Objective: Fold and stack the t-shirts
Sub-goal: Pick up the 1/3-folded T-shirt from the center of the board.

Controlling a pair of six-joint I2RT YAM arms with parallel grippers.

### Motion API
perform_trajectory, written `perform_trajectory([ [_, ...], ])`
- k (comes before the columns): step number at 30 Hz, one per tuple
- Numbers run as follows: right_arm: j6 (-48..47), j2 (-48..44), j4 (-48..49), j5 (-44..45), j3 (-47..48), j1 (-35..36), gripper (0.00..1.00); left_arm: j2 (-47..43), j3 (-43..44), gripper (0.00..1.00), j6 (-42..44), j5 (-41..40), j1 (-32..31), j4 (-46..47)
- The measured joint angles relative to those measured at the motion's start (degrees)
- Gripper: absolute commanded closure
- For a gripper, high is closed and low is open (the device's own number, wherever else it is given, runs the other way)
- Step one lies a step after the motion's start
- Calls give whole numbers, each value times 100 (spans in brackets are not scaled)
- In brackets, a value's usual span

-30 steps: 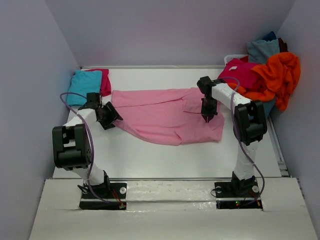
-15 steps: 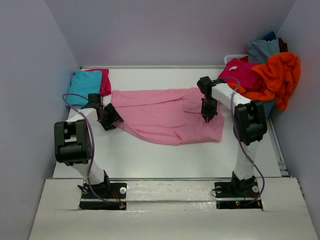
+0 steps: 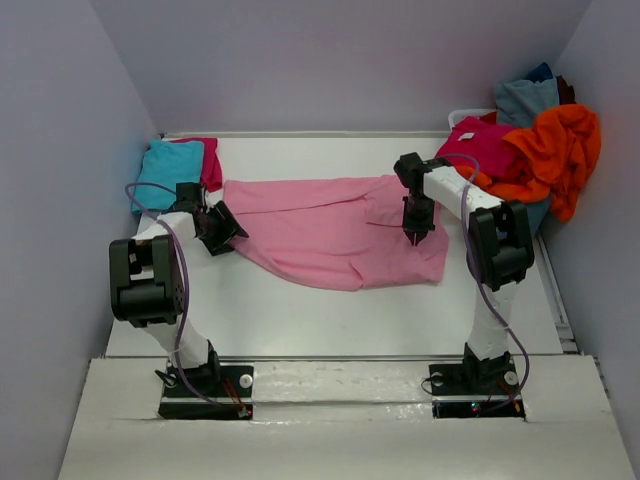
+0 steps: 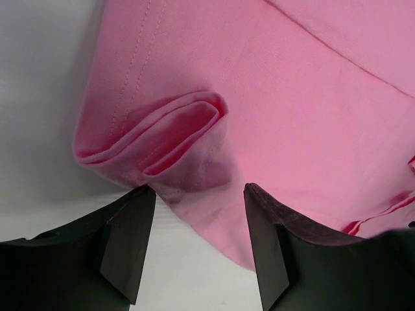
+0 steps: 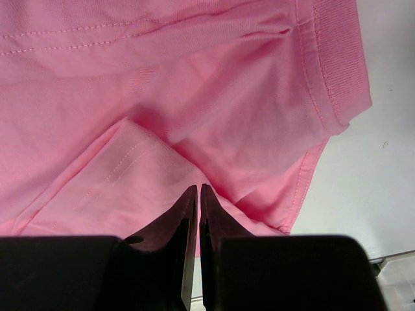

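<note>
My left tool (image 4: 198, 194) is part open at the left edge of the light pink soft cloth t-shirt (image 3: 330, 235). That shirt lies spread across the middle of the white flat table (image 3: 330, 310). A small rolled lip of its hem sits just past my 2 black fingers (image 4: 126, 240).

My right tool (image 5: 197, 191) is shut to a thin slit, tip down on the shirt's right side. I cannot tell if any cloth is caught in it.

What could go wrong:
- If my left tool shuts too soon, I think it may catch only 1 layer of the roll. Then the edge would bunch up and not lift straight.
- If it goes too low, the fingers could scrape the table.
- If my right tool holds nothing, that side would not lift. A pull from the left would then drag the shirt crooked.
- The folded turquoise cloth t-shirt (image 3: 168, 170) is near my left arm, so a wide swing could push it.
- The loose orange cloth t-shirt (image 3: 555, 150) hangs in a heap near my right arm and could get bumped.

The pink cloth looks thin and floppy, not shiny. It has 2 neat rows of stitches along the hem and a thicker ribbed band at 1 edge. It makes soft round folds, not sharp ones. The table looks smooth and hard.
</note>
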Motion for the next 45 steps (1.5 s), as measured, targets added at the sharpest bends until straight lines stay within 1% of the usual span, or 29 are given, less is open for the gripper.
perform_trajectory([
  [14,2,0,-2,2,-11,0,88,2,28,32,31,105,37,-7],
  [27,2,0,-2,4,-11,0,88,2,308,32,48,138,79,-52],
  [45,4,-2,0,9,-85,0,88,39,358,33,98,146,149,-111],
])
